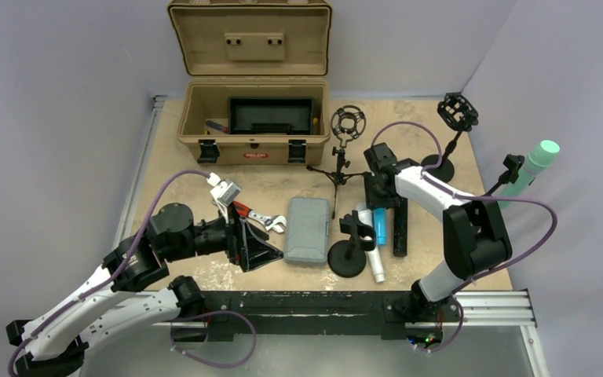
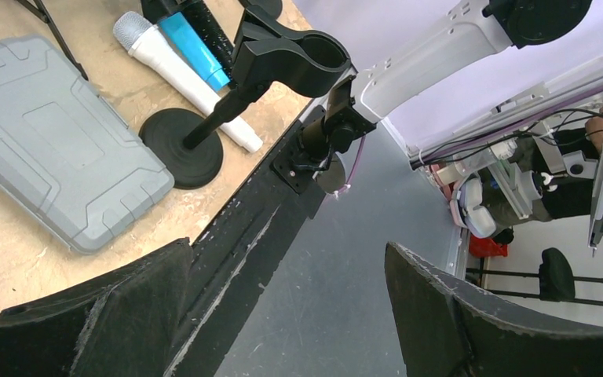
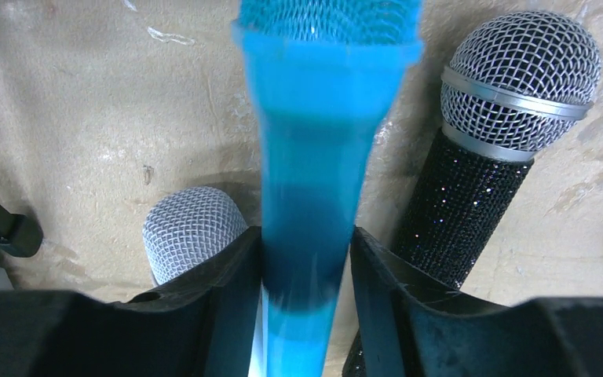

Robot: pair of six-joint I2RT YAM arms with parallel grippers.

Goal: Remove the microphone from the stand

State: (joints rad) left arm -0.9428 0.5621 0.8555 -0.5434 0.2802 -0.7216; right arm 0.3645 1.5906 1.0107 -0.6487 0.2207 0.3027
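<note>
While the left claw [image 2: 286, 247] stands wide with nothing in it by the near edge of the tabletop [image 1: 180, 181], the right claw [image 3: 305, 243] is narrowed onto the blue microphone [image 3: 318, 157], a finger pressed to each side of its handle. That microphone is out of the stand [image 1: 346, 258], whose black clip [image 2: 290, 59] gapes bare just beside it. It sits low between a white microphone [image 3: 192, 224] and a black glittery microphone [image 3: 510, 102] that lie on the tabletop.
</note>
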